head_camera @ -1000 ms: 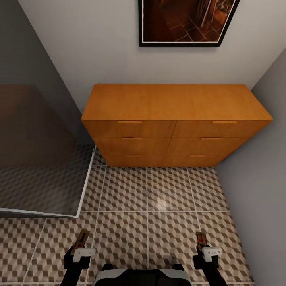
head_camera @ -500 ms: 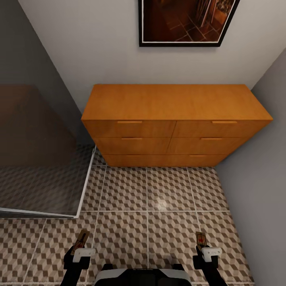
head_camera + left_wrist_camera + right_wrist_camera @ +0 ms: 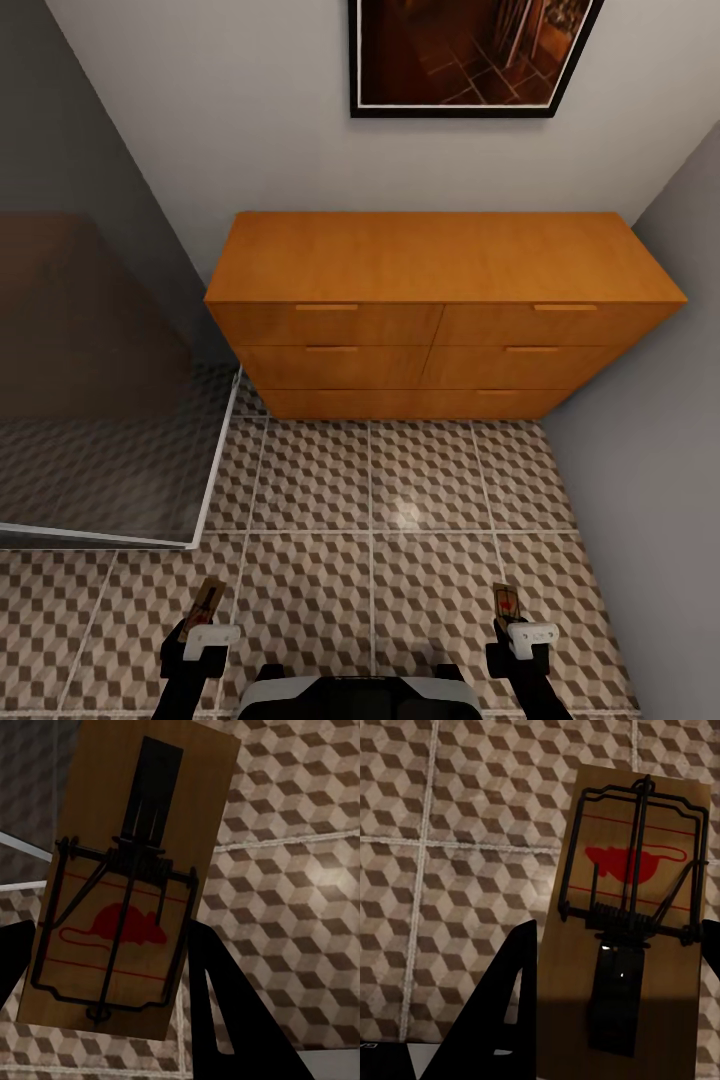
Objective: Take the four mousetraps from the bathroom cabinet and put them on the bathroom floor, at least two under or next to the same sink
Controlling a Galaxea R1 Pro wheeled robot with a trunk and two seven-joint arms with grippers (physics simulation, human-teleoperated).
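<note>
My left gripper (image 3: 204,622), lower left of the frame, pinches a mousetrap (image 3: 205,603) | my right gripper (image 3: 516,622), lower right, pinches a second mousetrap (image 3: 505,602) | both hang above the bathroom floor (image 3: 400,500) | cabinet (image 3: 440,310) at centre frame, drawers closed | framed picture (image 3: 470,55) on the wall above it.

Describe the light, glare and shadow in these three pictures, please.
Head view: a soft bright glare spot on the bathroom floor before the cabinet; the glass panel greys the tiles behind it. Left wrist view: the held mousetrap is dim. Right wrist view: the other mousetrap is shadowed at its gripped end.
</note>
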